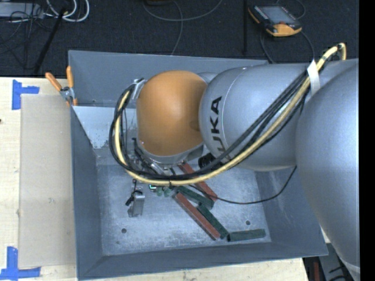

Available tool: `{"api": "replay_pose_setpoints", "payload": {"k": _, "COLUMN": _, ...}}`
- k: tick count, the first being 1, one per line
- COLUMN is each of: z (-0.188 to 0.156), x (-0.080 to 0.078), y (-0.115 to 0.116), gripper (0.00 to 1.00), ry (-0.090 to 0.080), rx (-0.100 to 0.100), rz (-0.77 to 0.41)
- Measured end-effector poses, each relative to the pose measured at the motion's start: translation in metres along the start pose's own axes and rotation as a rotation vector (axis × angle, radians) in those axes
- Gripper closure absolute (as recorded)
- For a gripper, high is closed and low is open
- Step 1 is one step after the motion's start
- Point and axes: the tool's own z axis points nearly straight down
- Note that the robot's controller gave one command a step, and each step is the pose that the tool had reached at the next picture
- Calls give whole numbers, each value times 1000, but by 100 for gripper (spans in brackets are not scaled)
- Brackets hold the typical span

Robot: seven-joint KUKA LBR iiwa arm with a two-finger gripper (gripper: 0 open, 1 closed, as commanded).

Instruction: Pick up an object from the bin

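My gripper (136, 205) hangs low over the bin floor at centre left, below the orange dome on the wrist. Nothing shows under it but bare floor. Just to its right lies a loose group of separate reddish-brown and dark green bars (202, 214). It runs aslant from under the dome toward the bin's lower right. Its far end is a short dark green bar (246, 235) lying flat near the front wall. The group's upper end is hidden by the wrist.
The arm and its cables cover the bin's back and right side. Bare floor shows to the left of the gripper and along the front wall.
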Motion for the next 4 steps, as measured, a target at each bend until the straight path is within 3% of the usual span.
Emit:
{"api": "replay_pose_setpoints", "payload": {"k": 1, "z": 74, "x": -51, "y": -78, "gripper": 0, "ry": -3, "rx": 4, "rz": 50}}
{"api": "replay_pose_setpoints", "payload": {"k": 2, "z": 53, "x": -58, "y": -128, "gripper": 0, "ry": -11, "rx": -1, "rz": 31}}
{"api": "replay_pose_setpoints", "payload": {"k": 3, "z": 105, "x": -19, "y": -177, "gripper": 0, "ry": -4, "rx": 0, "rz": -356}}
{"api": "replay_pose_setpoints", "payload": {"k": 4, "z": 119, "x": -21, "y": -182, "gripper": 0, "ry": -4, "rx": -2, "rz": -378}}
